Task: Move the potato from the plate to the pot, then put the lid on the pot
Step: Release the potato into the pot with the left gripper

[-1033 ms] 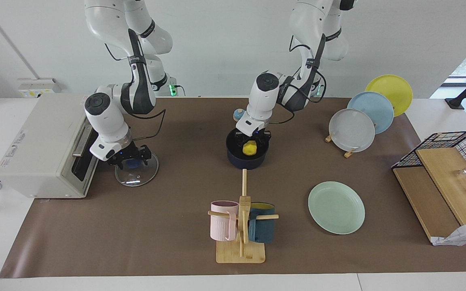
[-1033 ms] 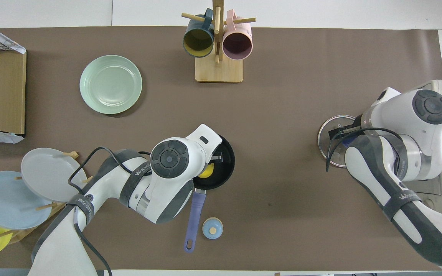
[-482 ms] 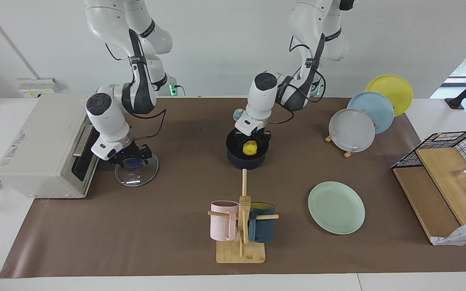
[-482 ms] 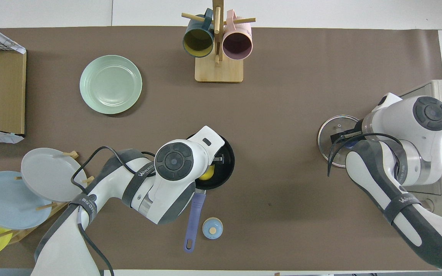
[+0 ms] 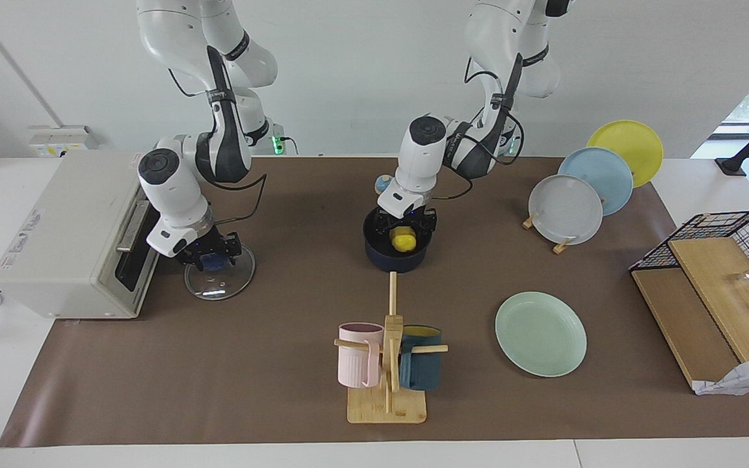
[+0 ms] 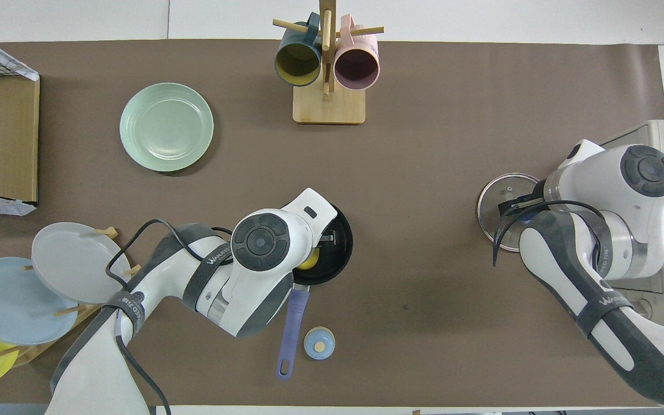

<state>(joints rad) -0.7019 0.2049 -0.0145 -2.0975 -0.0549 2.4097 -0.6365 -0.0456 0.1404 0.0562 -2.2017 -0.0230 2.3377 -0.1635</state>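
Note:
The yellow potato (image 5: 404, 241) lies inside the navy pot (image 5: 381, 257), whose long blue handle (image 6: 290, 331) points toward the robots. My left gripper (image 5: 406, 227) hangs just over the pot, open, one finger on each side of the potato and apart from it. In the overhead view the left hand covers most of the potato (image 6: 309, 263). The mint-green plate (image 5: 540, 333) is bare, farther from the robots. The glass lid (image 5: 220, 284) lies flat on the table in front of the oven. My right gripper (image 5: 209, 257) is down at its blue knob.
A white toaster oven (image 5: 69, 234) stands at the right arm's end. A wooden mug rack (image 5: 387, 390) with a pink and a teal mug stands farther from the robots than the pot. A small blue bell (image 6: 319, 343) sits beside the pot's handle. Three plates lean in a rack (image 5: 565, 209). A wire basket (image 5: 732, 227) stands at the left arm's end.
My left gripper has risen a little over the pot and the potato stays in the pot. My right hand has shifted slightly at the lid's knob. The lid has not moved.

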